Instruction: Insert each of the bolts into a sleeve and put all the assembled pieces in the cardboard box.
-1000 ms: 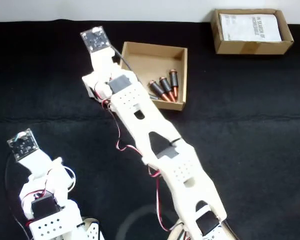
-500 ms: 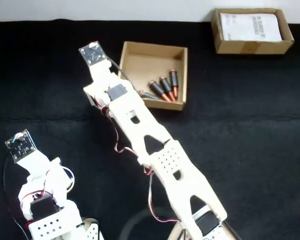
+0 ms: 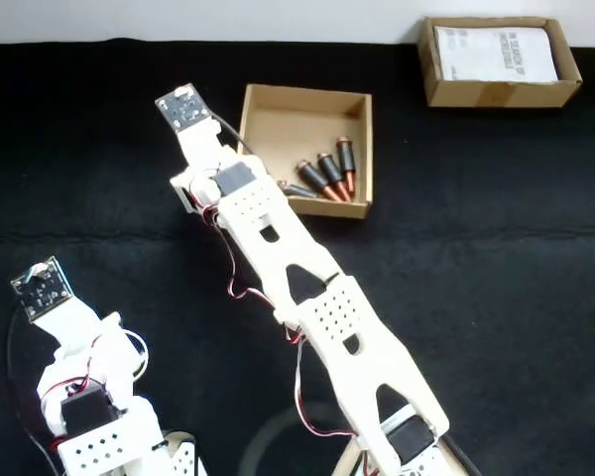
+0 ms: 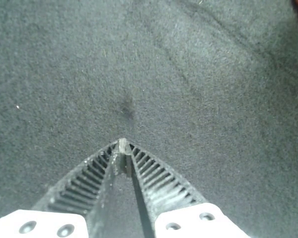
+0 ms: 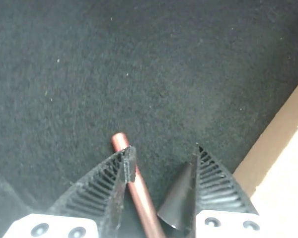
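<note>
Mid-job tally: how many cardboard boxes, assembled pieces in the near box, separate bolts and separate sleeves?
Cardboard boxes: 2
Assembled pieces inside one: 3
Unclear grey thing beside them: 1
Separate bolt: 1
Separate sleeve: 1
Total: 8

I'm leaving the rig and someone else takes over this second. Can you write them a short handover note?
Left gripper: shut, empty, over bare mat.
Right gripper: fingers apart, low over the mat beside the box. A copper bolt lies along one finger and what looks like a dark sleeve sits by the other, with a gap between them.
Done: three assembled pieces lie in the box. A greyish item sits by its front wall; I can't tell what it is.
Left: probably join this bolt and sleeve, then box them.
</note>
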Tool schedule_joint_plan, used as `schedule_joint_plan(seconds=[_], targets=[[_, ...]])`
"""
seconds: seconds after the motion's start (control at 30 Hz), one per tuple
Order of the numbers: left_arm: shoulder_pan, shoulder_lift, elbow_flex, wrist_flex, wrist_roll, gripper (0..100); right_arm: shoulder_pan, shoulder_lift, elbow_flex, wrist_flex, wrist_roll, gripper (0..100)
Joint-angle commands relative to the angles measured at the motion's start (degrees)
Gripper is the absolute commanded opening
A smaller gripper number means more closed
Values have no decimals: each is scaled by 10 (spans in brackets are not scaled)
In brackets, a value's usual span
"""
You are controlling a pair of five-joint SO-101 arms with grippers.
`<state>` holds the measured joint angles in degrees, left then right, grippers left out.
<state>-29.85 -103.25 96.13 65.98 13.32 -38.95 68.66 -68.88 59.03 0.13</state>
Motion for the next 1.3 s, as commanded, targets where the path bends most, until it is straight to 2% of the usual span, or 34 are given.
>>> schedule_joint_plan(seconds=[0.0,0.57,0.77,0.97,1.27], targets=[[-5,-6,8,-7,-2,13,41,-2,-11,40,30,177],[-5,-6,7,-6,-2,13,25,-7,-15,192,41,176],[-5,-6,7,-6,-2,13,21,-21,-81,204,37,176],[-4,-6,7,-9,-3,13,0,-29,-87,292,36,176],[-4,-6,7,-9,-3,13,1,-52,-116,370,40,176]])
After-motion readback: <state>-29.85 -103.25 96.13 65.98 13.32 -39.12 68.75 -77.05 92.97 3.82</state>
